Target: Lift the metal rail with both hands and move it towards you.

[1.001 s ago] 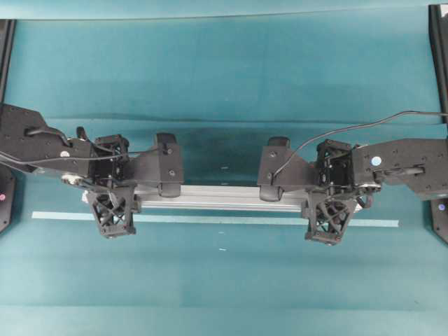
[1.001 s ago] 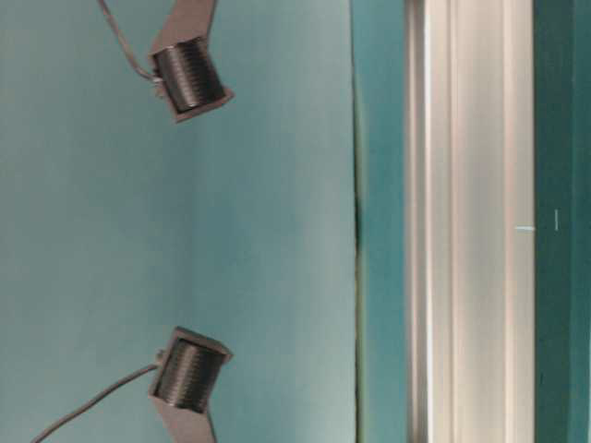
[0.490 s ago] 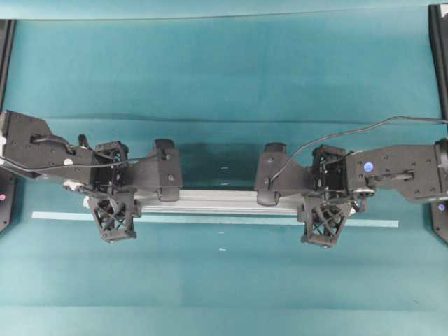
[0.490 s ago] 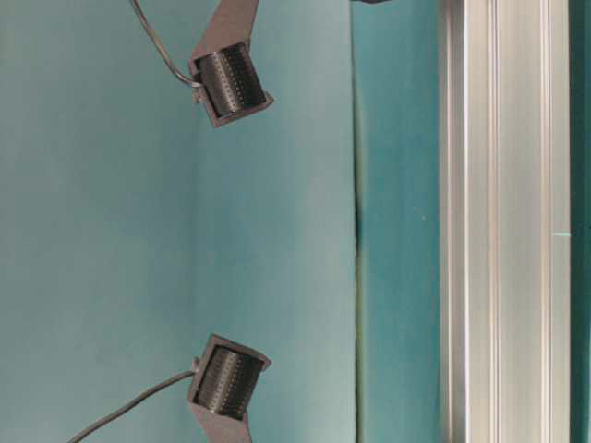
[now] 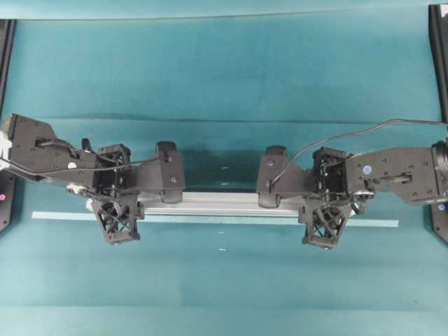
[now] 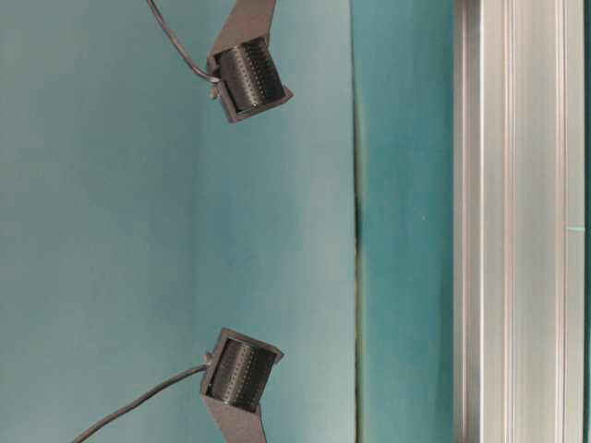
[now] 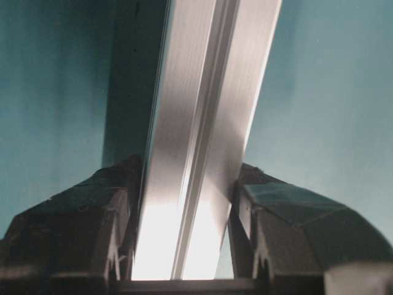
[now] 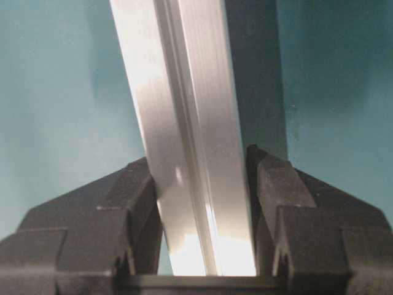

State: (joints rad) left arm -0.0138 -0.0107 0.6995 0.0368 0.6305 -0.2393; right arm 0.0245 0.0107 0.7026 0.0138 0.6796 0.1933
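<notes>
The metal rail (image 5: pixel 220 204) has come closer to the front and now lies just behind the pale tape strip (image 5: pixel 364 223). The left gripper (image 5: pixel 117 218) and right gripper (image 5: pixel 325 222) each squeeze one end, holding it on the table. It looks moved and set down; letting go is left.

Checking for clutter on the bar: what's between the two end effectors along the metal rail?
Only bare metal rail. In the overhead view, nothing sits on it between the left end effector and the right end effector.
</notes>
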